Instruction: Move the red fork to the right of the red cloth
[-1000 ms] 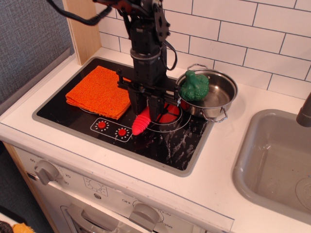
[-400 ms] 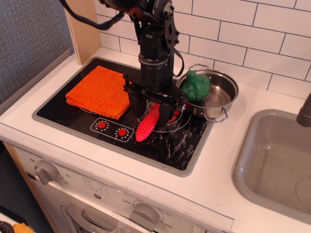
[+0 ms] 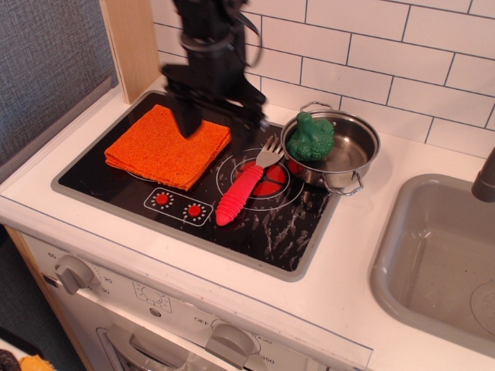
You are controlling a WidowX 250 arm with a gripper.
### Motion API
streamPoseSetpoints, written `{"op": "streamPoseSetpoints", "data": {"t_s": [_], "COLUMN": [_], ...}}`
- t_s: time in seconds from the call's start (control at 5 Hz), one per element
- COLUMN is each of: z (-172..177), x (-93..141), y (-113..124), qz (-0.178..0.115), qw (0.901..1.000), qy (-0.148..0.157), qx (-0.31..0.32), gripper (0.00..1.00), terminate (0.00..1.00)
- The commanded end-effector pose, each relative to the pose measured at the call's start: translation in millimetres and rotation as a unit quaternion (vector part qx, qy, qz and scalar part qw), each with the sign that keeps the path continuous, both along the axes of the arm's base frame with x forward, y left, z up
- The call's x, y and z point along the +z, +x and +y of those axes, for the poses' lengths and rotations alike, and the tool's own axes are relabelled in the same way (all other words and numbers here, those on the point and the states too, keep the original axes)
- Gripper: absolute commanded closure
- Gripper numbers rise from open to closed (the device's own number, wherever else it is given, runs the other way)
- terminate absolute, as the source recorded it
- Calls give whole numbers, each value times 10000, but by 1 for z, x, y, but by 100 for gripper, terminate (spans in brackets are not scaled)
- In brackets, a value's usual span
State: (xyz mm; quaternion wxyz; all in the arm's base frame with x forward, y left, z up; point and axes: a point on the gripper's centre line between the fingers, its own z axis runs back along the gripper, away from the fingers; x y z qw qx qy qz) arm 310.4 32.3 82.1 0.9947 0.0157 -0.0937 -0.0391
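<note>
1. The black gripper [image 3: 220, 116] hangs above the far edge of the folded, coarse-woven orange-red cloth [image 3: 166, 145], fingers spread wide apart with nothing between them.
2. A moment ago it stood over the fork with its fingers around the handle; it has since let go, risen and moved back and left.
3. The ribbed pinkish-red plastic fork with short grey tines [image 3: 244, 188] lies flat on the glossy black stovetop [image 3: 278, 228], just right of the cloth, tines pointing toward the shiny steel pot [image 3: 346, 154].
4. A knobbly green toy broccoli [image 3: 310, 137] sits in the pot.
</note>
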Motion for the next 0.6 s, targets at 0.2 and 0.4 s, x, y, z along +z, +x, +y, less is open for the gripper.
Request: {"op": "streamPoseSetpoints", "data": {"t_s": [0.2,0.4], "z": [14,14], "x": [6,6], "y": [-2,-2], "qz": [-165,-165], "qw": [9997,9997], "qy": [-106,-106], "qx": [-117,-117], "gripper": [0,0], "terminate": [0,100]}}
